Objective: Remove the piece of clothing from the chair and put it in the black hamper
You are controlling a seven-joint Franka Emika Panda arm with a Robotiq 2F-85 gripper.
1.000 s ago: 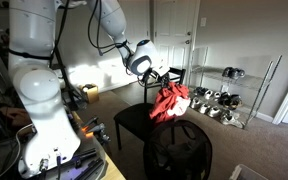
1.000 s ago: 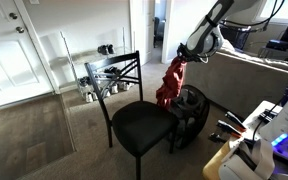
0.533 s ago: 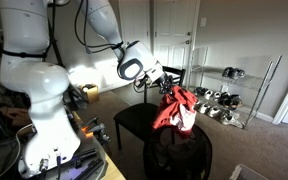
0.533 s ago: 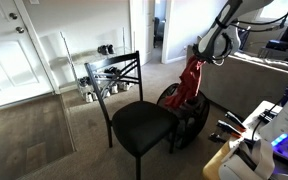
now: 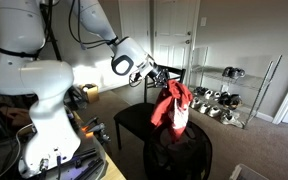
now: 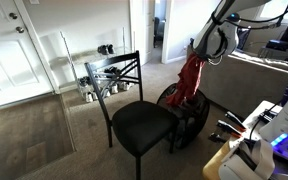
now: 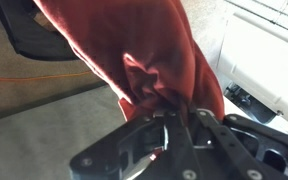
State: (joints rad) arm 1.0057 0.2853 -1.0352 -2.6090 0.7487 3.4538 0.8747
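The chair (image 5: 130, 118) stands on the left, and its seat is bare. Just to its right, the pincer (image 5: 164, 84) is clenched on the top of the red cloth (image 5: 172, 106). The wrist view shows it pinching a bunch of it. The cloth hangs straight down from the pincer, long and thin, up in the air. The black hamper (image 5: 180, 155) sits right under it. I cannot tell if the low end touches the rim. I think the next move is slightly up, over the hamper.

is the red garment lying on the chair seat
No, the red garment hangs from the gripper over the black hamper, beside the chair.
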